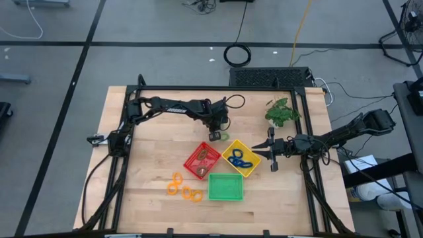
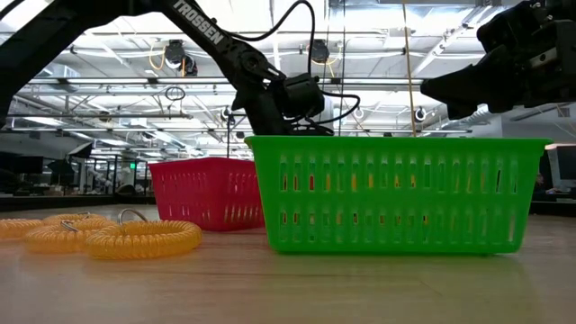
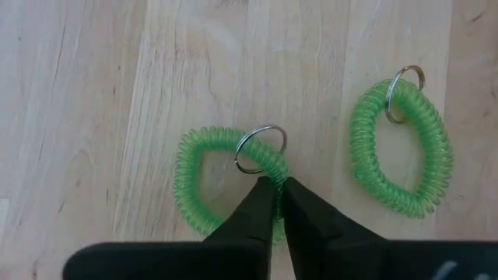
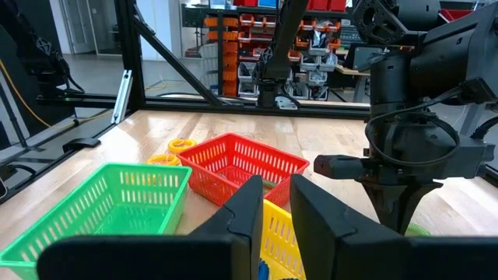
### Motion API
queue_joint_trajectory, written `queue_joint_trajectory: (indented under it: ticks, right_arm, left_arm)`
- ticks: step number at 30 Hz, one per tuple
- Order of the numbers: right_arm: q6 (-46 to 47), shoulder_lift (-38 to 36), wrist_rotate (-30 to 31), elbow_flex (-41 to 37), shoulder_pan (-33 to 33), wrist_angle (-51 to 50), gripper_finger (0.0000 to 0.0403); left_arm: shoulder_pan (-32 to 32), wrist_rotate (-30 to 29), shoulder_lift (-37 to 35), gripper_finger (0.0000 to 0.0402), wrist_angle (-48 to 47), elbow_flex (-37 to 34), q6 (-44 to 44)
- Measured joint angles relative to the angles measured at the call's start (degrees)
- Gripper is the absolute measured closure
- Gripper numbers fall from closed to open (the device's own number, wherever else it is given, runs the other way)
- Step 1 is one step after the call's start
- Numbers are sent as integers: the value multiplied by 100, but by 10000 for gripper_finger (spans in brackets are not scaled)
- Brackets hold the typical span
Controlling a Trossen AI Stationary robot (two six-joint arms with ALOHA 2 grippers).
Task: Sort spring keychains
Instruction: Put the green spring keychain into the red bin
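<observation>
Pinched by the left end effector [image 3: 278, 204], a green keychain [image 3: 226, 177] lies outside the empty green tray [image 1: 226, 186].

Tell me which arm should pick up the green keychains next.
Left, likely. The left gripper is already closed around one green keychain, with a second beside it. The right gripper waits beside the yellow tray.

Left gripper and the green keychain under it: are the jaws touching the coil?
Touching. In the left wrist view the left gripper has its jaws pinched on the coil of the green keychain, just below its metal ring.
</observation>
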Motion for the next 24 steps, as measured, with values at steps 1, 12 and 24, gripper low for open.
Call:
queue_joint_trajectory:
  ticks: [1, 12, 24]
  right_arm:
    - [0, 0, 0, 0, 0, 0, 346]
    - [0, 0, 0, 0, 0, 0, 346]
    - [0, 0, -2, 0, 0, -3, 346]
  left_arm:
    - [0, 1, 0, 383, 0, -2, 0]
    - [-10, 111, -45, 376, -7, -7, 24]
    - [-132, -76, -444, 379, -412, 47, 202]
